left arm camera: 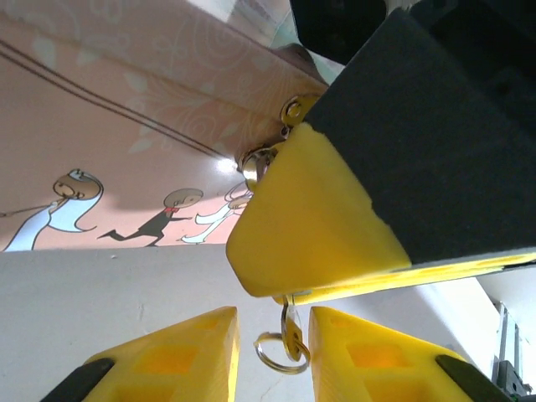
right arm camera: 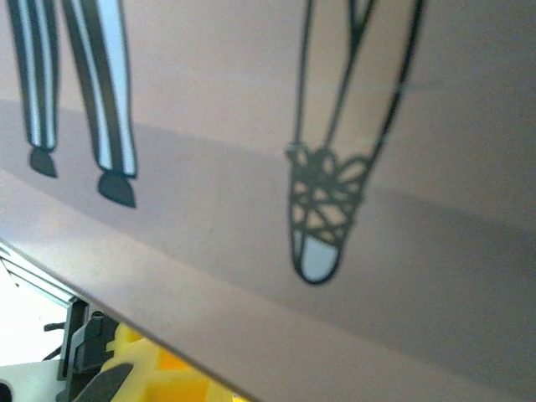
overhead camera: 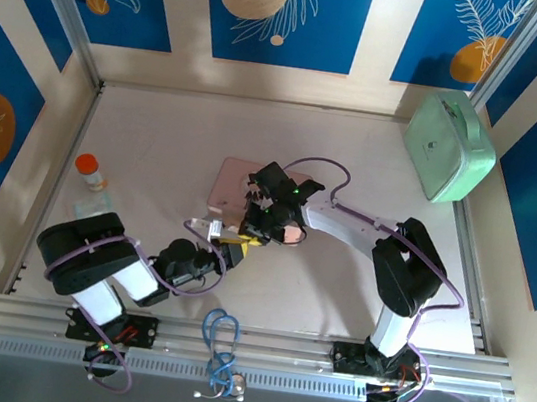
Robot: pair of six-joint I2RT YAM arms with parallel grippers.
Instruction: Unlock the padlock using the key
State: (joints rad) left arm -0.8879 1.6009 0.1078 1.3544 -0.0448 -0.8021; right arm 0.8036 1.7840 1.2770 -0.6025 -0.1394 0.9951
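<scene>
Padlock: only a silvery loop shows. Body is hidden behind right gripper yellow finger, at near edge of pink tin, mid-scene. Teal colour not visible.
Left gripper: 2 fingers narrowly apart, key ring in the gap, not visibly pinched.
Right jaws: can't tell opening or hold, wrist cam blurred.

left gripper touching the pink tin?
Apart. The left wrist view shows a strip of bare table between the left gripper and the near edge of the pink tin.
</scene>
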